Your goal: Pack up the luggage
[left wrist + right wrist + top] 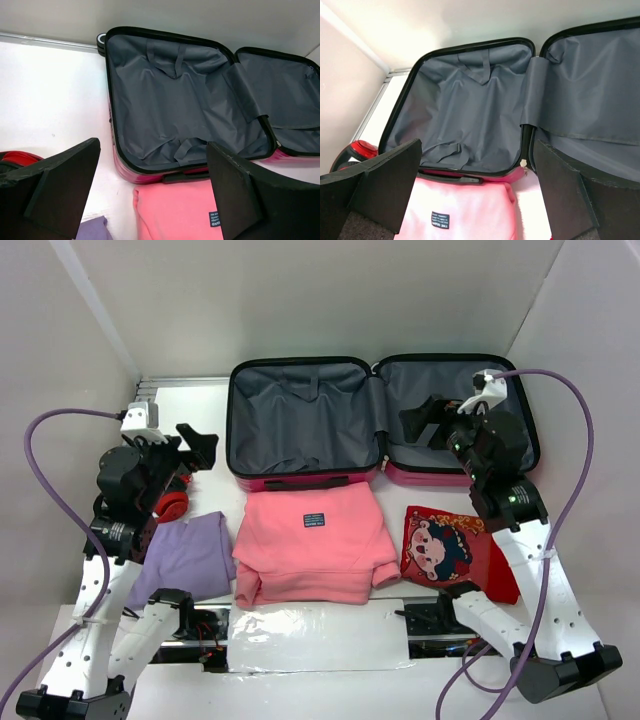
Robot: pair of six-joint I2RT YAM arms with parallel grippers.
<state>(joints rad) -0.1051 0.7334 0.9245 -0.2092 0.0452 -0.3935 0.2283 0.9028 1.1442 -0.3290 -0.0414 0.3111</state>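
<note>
Grey-lined luggage (340, 425) beyond parted jaws

Not much to read here, honestly. The only real lettering is on a small dark label (314, 521) sewn on the folded pink sweater (310, 560), at about 12 o'clock from the sweater's middle in the top view, close to the edge facing the luggage (300, 420). It's white print in a few short lines, way too tiny to read from above. The right wrist view shows it bigger and the top line might say "THE SEAM", but I wouldn't swear to it. The left wrist view only catches it sideways and cut off. The red cloth (455, 550) at 3 o'clock from the sweater has a cartoon child print, nothing legible.
</note>
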